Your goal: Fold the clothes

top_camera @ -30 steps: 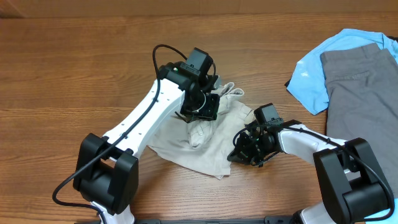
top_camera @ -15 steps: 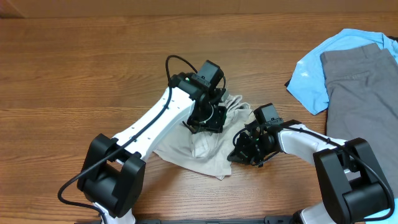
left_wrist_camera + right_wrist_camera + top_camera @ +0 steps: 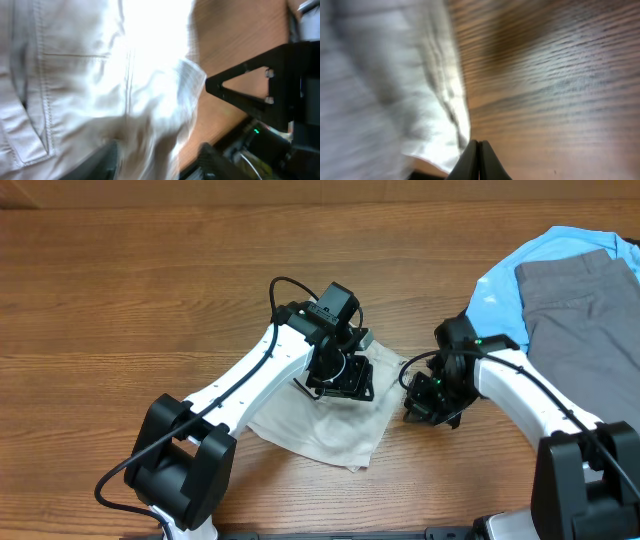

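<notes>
The clothes, pale beige shorts (image 3: pixel 320 425), lie folded over on the wooden table (image 3: pixel 120 300) at its middle. My left gripper (image 3: pixel 345 380) hovers low over their upper right part. In the left wrist view its fingers (image 3: pixel 107 161) stand apart and open, with blurred cloth (image 3: pixel 75 75) lying between and under them. My right gripper (image 3: pixel 425 402) sits just right of the shorts, off the cloth. In the right wrist view its jaws (image 3: pixel 479 150) are shut with nothing between them, and the shorts' edge (image 3: pixel 435 85) lies to their left over bare wood.
A light blue shirt (image 3: pixel 500 300) lies at the back right with grey trousers (image 3: pixel 580 310) on top of it, close behind my right arm. Bare wood spreads to the left and at the back.
My left gripper carried a flap of the shorts to the right and opened. My right gripper left the shorts' right edge and moved up and right. The shorts now lie flatter.
</notes>
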`<action>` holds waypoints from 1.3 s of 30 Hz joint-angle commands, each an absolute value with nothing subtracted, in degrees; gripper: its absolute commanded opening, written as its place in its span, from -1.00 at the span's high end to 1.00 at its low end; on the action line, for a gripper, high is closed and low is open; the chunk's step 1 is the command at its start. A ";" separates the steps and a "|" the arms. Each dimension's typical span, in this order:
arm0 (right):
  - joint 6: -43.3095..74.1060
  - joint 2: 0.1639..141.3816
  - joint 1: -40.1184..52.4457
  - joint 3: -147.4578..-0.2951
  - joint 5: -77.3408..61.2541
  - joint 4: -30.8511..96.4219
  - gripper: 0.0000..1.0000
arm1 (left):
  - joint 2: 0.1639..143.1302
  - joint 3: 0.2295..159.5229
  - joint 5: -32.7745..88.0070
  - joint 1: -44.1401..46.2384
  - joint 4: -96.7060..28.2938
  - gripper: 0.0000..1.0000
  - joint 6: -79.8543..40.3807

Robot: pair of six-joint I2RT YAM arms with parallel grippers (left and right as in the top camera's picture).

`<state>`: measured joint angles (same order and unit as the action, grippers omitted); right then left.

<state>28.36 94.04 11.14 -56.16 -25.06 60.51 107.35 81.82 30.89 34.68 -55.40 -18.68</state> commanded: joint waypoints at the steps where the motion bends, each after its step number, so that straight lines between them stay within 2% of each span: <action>1: 19.18 92.36 11.05 -62.04 -24.71 63.77 0.92 | 105.62 83.26 37.06 33.01 -58.48 -0.22 -15.75; 5: 17.54 92.36 11.07 -69.17 -24.80 68.60 0.92 | 105.62 84.38 36.60 29.36 -61.58 -0.20 -15.81; 7: 17.56 92.36 11.07 -71.42 -25.87 68.86 0.92 | 105.62 84.31 35.31 28.38 -62.37 0.11 -15.81; 9: 17.67 92.36 11.07 -72.03 -27.35 67.02 0.92 | 105.62 84.01 34.22 28.51 -62.81 0.58 -15.81; 10: 18.00 92.40 11.07 -71.99 -27.44 66.00 0.92 | 105.62 83.68 34.11 29.04 -62.76 0.69 -15.81; 13: 18.00 92.99 11.18 -71.50 -27.51 62.63 0.92 | 105.62 82.00 33.85 31.57 -61.52 0.86 -15.79; 20: 17.98 94.87 11.18 -69.06 -29.28 54.98 0.92 | 105.65 76.31 31.57 35.81 -56.05 0.90 -19.75; 30: 17.96 102.94 11.18 -67.44 -29.63 48.01 0.92 | 105.65 62.08 35.66 36.05 -43.90 0.89 -21.47; 39: 18.00 107.92 11.18 -67.44 -25.10 44.95 0.92 | 105.65 51.96 35.38 36.05 -38.06 0.89 -21.37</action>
